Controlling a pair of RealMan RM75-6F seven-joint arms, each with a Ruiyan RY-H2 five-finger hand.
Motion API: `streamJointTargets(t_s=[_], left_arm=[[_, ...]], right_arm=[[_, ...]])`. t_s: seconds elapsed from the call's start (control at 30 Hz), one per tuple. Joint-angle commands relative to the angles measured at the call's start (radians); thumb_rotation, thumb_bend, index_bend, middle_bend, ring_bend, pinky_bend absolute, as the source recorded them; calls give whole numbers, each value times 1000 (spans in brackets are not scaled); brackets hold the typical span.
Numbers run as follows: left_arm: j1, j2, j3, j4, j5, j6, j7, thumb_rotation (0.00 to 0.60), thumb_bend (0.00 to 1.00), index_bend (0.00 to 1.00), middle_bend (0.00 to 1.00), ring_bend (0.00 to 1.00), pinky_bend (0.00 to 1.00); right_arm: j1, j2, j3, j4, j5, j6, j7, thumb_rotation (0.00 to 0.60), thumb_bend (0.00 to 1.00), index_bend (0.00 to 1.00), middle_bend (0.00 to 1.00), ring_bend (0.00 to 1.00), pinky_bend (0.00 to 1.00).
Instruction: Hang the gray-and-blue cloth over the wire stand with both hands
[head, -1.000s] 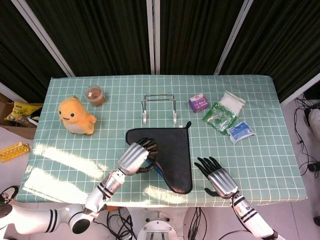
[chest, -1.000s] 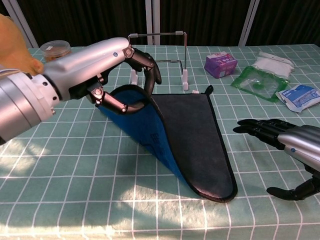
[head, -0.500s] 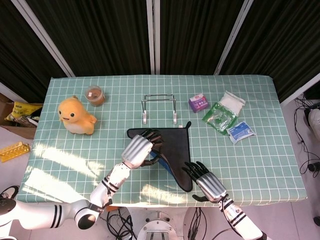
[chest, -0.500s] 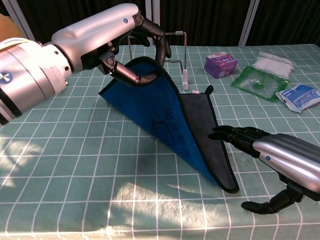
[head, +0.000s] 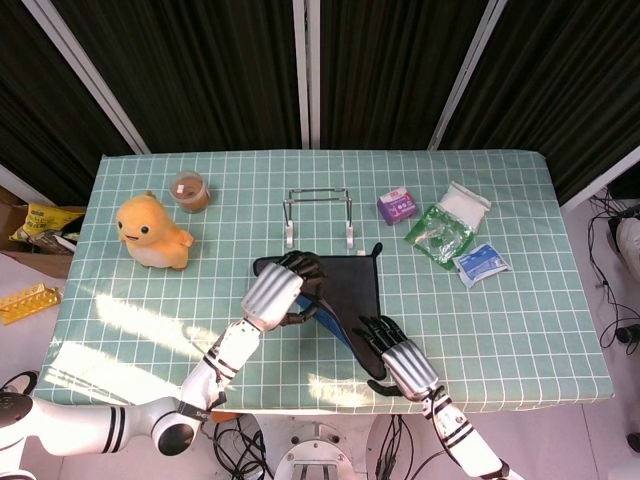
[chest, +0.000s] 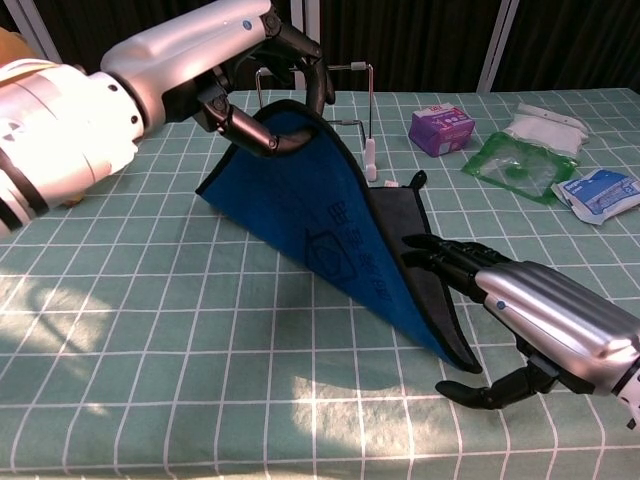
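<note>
Cloth half-lifted in front of wire stand; soft, light, drapes freely.

Left hand (chest: 262, 75) grips the cloth (chest: 330, 215) by its upper edge; right hand (chest: 520, 310), fingers apart and empty, hovers at the lower corner on the table (chest: 150, 330). Best second hold: that trailing corner, short of the wire stand (head: 318, 215).

Cloth (chest: 340, 225) edge raised; wire stand (head: 318, 215) upright

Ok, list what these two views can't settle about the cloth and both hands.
- Chest view: whether the right hand touches the cloth; its fingertips lie over the gray edge.
- Head view: the cloth's near corner, covered by the right hand.
- Both views: the lifted edge inside the left hand, wrapped by curled fingers.
- Chest view: the stand, partly behind that hand.
</note>
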Motion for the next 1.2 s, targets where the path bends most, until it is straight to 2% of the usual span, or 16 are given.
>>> streamJointTargets(t_s=[0.03,0.23,0.5,0.77,0.97,1.2], left_arm=[[-2,2,2,-1,-3,1,-2,600,430,816,348,207,231],[-3,5,6,0,-11,3,-18,600,430,816,348,207,231],[-8,10,9,-2,-18,8,-24,600,430,816,348,207,231],[-11,15,12,-3,-27,11,-31,600,430,816,348,207,231],[-11,17,15,0,-30,14,-43,600,430,816,348,207,231],[1,25,18,3,-38,26,-71,600,430,816,348,207,231]], right_arm=[[-3,-9,2,14,9,5,-4,600,224,295,0,0,0],[-9,-8,-1,23,27,7,-6,600,238,432,0,0,0],[-6,-17,1,34,32,15,13,600,340,533,0,0,0],[-8,-26,0,50,25,38,45,600,366,564,0,0,0],[-14,-36,8,61,27,64,58,600,394,627,10,0,0],[-21,-32,42,50,69,79,88,600,441,813,44,0,0]])
